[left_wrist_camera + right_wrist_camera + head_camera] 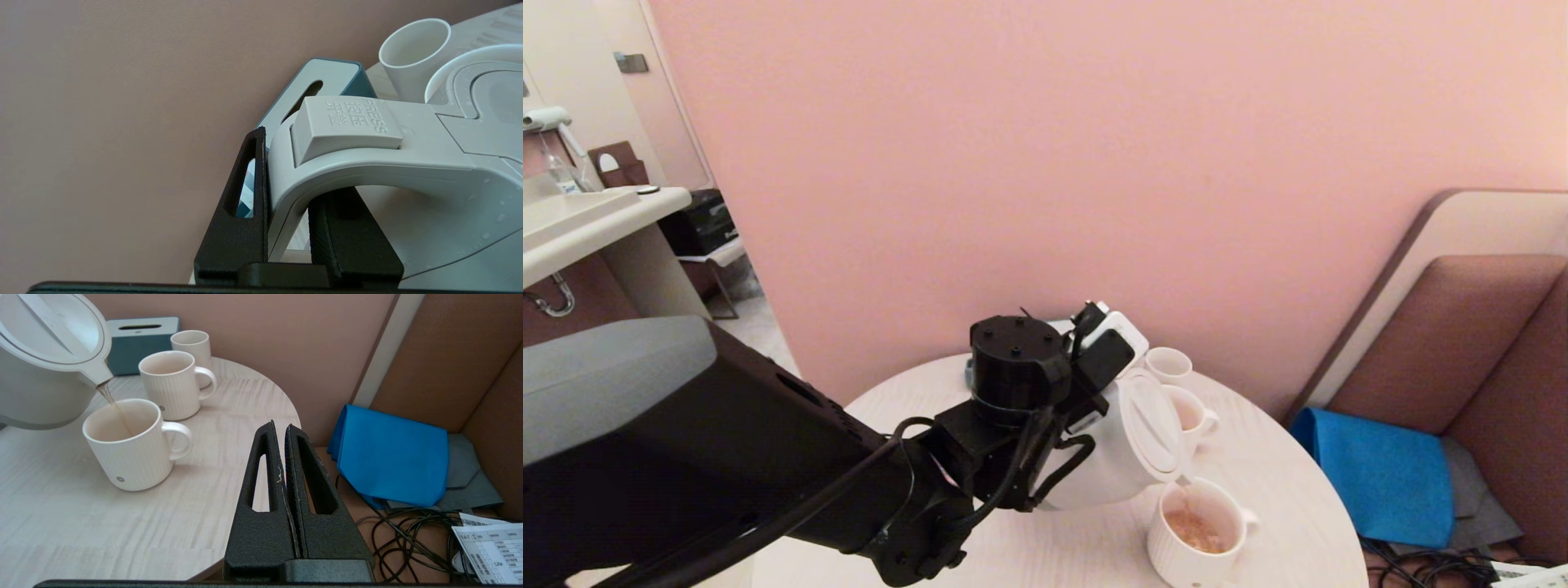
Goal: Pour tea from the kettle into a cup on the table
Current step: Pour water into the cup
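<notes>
Pouring tea (109, 397) near table (261, 400) edge

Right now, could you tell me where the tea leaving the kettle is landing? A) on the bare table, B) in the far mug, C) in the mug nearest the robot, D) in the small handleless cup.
C: the tea streams from the kettle spout into the near mug.

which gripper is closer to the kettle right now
Left. The left gripper is shut on the kettle handle, tilting it so tea runs into the cup. The right gripper is shut, apart from it near the table edge.
</notes>
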### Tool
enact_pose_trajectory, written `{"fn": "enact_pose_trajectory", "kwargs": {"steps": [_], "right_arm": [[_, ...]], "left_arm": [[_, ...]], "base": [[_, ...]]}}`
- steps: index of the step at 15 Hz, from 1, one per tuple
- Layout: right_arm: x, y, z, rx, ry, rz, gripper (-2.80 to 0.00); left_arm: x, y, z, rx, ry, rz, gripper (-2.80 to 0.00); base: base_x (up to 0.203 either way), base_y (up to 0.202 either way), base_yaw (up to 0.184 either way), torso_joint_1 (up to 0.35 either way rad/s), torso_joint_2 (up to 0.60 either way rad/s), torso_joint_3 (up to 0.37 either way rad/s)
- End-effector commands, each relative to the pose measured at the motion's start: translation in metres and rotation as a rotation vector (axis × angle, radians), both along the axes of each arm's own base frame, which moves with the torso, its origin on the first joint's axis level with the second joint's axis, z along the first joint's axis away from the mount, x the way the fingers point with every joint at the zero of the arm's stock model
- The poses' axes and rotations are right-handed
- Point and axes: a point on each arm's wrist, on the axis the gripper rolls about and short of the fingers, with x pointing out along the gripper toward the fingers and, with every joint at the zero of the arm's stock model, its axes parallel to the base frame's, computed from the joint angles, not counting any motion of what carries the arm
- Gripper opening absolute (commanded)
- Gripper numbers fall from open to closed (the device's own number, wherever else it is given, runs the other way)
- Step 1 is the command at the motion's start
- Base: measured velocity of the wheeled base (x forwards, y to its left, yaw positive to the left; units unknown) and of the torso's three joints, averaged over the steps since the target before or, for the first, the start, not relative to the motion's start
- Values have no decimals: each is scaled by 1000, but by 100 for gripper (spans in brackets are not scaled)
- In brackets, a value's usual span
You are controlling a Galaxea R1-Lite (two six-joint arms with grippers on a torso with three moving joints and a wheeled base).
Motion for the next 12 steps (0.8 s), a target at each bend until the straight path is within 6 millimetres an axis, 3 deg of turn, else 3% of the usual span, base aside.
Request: {"fn": "enact_pose_trajectory", "kwargs": {"steps": [1, 6, 10, 12], "right_arm": [[0, 0, 0, 0, 2, 0, -280], [0, 0, 0, 0, 2, 0, -280], [0, 0, 0, 0, 2, 0, -280], [0, 0, 0, 0, 0, 0, -280]], "left_arm": [[-1, 1, 2, -28, 3, 3, -280], [-2, 17, -6, -135, 94, 38, -280], [-8, 32, -24, -213, 202, 73, -280], [-5, 34, -21, -310, 194, 80, -280]], "base": [[0, 0, 0, 0, 0, 0], [0, 0, 0, 0, 0, 0], [0, 0, 0, 0, 0, 0], [0, 0, 0, 0, 0, 0]]}}
